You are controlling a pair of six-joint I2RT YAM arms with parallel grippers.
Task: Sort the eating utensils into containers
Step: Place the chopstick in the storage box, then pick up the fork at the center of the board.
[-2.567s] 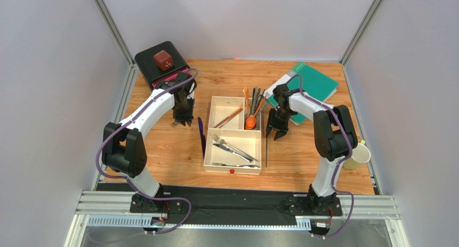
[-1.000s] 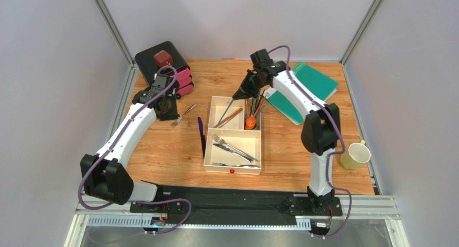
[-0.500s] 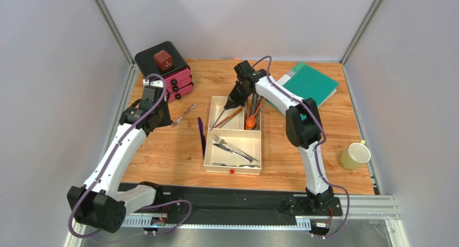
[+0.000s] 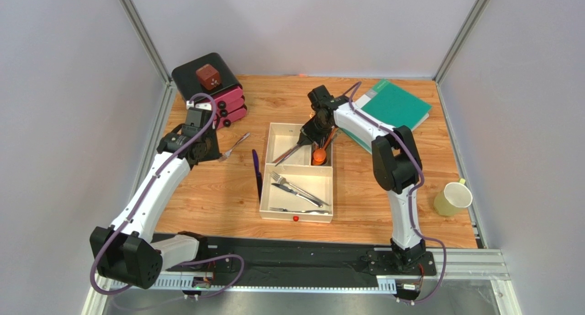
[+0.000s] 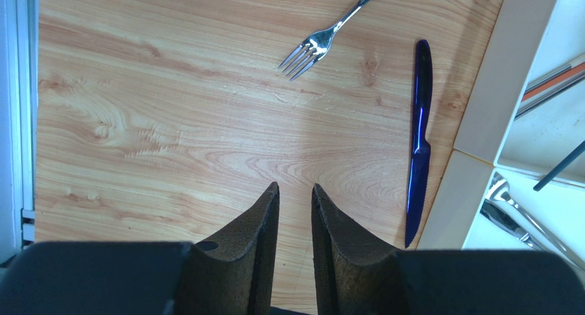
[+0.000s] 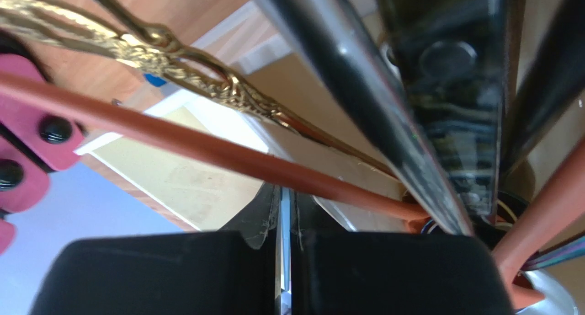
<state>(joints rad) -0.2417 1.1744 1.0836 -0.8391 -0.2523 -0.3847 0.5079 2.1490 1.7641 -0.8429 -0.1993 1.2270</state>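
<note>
The cream tray [image 4: 296, 216] lies at mid-table. Its large near compartment holds silver forks and a knife [image 4: 295, 188]. The far-left compartment holds a copper stick [image 4: 295, 148]. The far-right one holds an orange spoon [image 4: 319, 155] and several leaning utensils. My right gripper [image 4: 312, 133] [image 6: 285, 191] hovers low over the far compartments. It is shut on a dark chopstick [image 4: 288, 154] [image 5: 559, 165] that slants down into the far-left compartment. A silver fork [image 4: 233, 145] [image 5: 312, 47] and a blue-purple knife [image 4: 257, 171] [image 5: 419, 137] lie on the wood left of the tray. My left gripper [image 4: 204, 152] [image 5: 295, 186] is narrowly open and empty, left of the fork.
A black box with pink drawers [image 4: 209, 89] stands at the back left with a red-brown cube [image 4: 207, 76] on top. A green book [image 4: 395, 106] lies at the back right. A pale yellow cup [image 4: 453, 198] stands at the right edge.
My right gripper lifted the dark chopstick from the table right of the tray, carried it over the far compartments, lowered it, then shifted right. My left arm pulled back left from the fork.
</note>
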